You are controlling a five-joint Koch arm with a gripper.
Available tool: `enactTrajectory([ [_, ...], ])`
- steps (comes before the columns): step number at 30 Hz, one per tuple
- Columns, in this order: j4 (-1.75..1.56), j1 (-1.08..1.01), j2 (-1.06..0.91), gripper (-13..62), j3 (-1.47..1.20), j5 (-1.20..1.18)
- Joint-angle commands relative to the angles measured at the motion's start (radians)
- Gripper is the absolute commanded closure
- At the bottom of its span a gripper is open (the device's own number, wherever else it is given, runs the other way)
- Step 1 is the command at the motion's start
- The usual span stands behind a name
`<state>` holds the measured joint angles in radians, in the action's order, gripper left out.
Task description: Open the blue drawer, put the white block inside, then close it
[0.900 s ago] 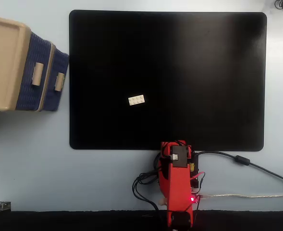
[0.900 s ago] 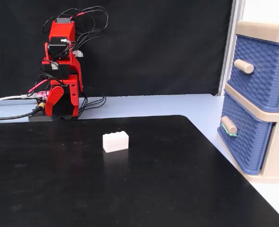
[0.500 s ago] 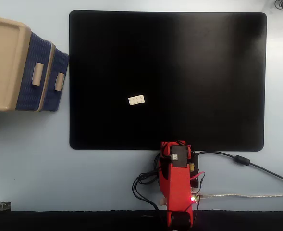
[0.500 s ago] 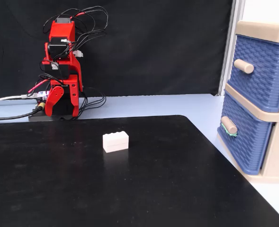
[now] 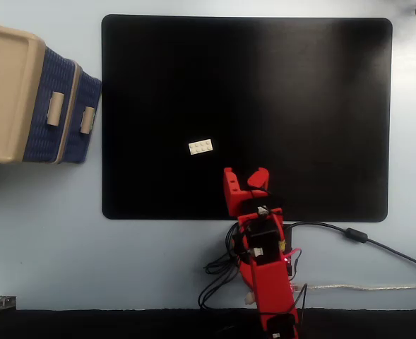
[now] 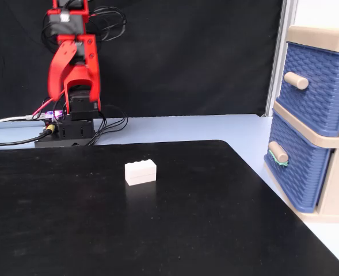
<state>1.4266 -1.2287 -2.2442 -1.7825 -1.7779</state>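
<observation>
The white block (image 5: 200,146) (image 6: 140,172) lies alone on the black mat, studs up. The blue drawer (image 5: 89,88) (image 6: 301,172) is the lower one of a beige cabinet, pushed in, with a small beige handle (image 5: 87,120). In the top-down fixed view my red gripper (image 5: 246,171) hangs near the mat's front edge, to the right of the block and a short way nearer the arm's base. Its jaws stand apart with nothing between them. In the low fixed view only the folded red arm (image 6: 71,69) shows, far behind the block.
A taller-looking blue drawer (image 5: 42,134) (image 6: 319,98) sits above the lower one, also shut. The black mat (image 5: 299,106) covers most of the pale blue table. Cables (image 5: 349,234) trail from the arm's base.
</observation>
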Motion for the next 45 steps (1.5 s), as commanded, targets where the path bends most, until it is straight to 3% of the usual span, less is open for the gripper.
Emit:
enactTrajectory([
  [1, -0.233, 0.179, 0.035, 15.7, 0.015, -0.347],
  [6, -0.798, 0.486, 0.094, 15.8, -0.149, -0.908],
  [14, -1.802, 0.574, 0.38, 15.8, -0.503, -1.157],
  [20, -2.276, 0.575, 0.742, 15.8, -0.466, -1.269],
  [26, -2.525, 0.578, 0.991, 16.2, -0.399, -1.27],
  [36, -2.542, 0.6, 1.353, 16.6, 0.052, -1.262],
  [45, -2.448, 0.637, 1.47, 21.4, 0.308, -1.221],
])
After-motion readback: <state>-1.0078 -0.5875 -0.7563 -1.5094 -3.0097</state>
